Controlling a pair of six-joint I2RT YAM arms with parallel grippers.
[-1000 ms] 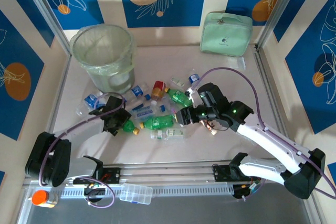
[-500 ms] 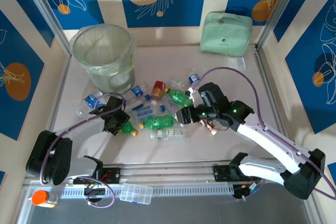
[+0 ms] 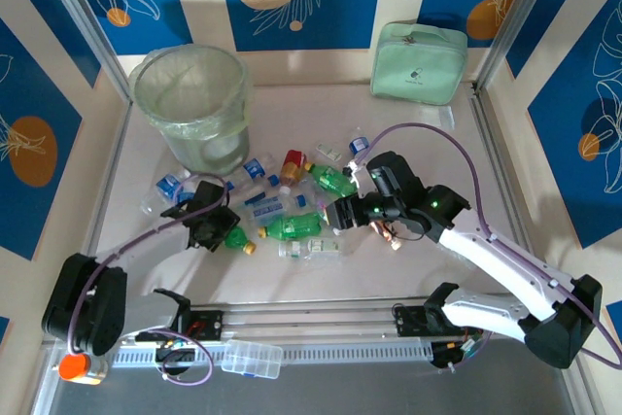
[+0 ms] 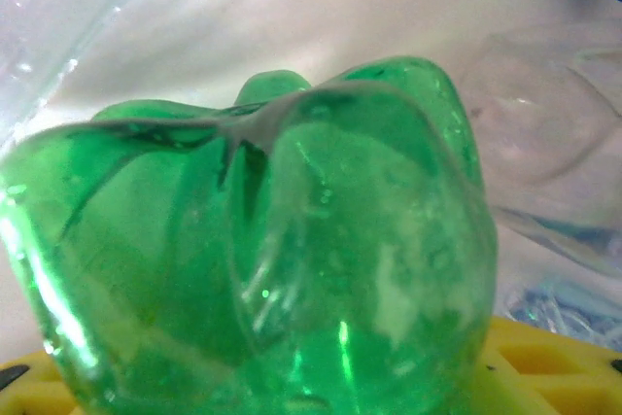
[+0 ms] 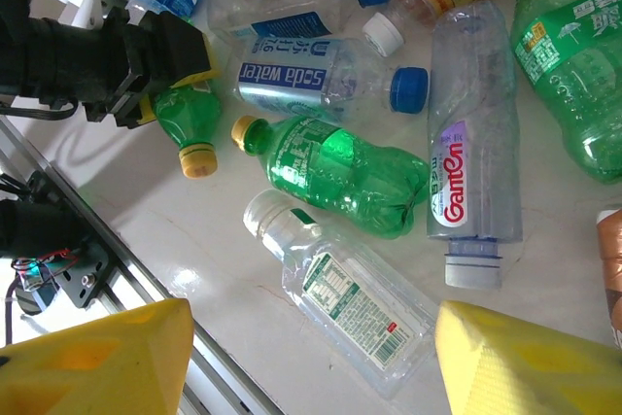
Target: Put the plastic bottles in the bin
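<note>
Top external. Item one: left claw (image 3: 207, 224), low on the tabletop (image 3: 418, 157) at the near-left edge of the heap of plastic bottles (image 3: 292, 196), set at the base end of a small green bottle (image 3: 236, 236). Item two: the bin (image 3: 194, 138), close behind that claw, at the back left. Step in hand, as I judge it, is securing this bottle for the carry. I would seat the pads across the body, not the fluted base, and lift straight up before swinging toward the bin, so the neighbours are not dragged. Item three: right claw (image 3: 345, 216), over the middle of the heap.

Left wrist. The small green bottle (image 4: 272, 240) is seen very close, base toward the lens, with a yellow pad (image 4: 544, 366) at each side of its lower edge. Both pads are partly cut off. I cannot tell whether the left claw pinches or only brackets the bottle.

Right wrist. The right claw (image 5: 313, 337) is released, its fingertips spread wide with nothing between them, above a clear labelled bottle (image 5: 340, 293). The left claw (image 5: 173, 92) sits at the upper left, on the small green bottle (image 5: 183, 121). Its dark body hides the contact.
</note>
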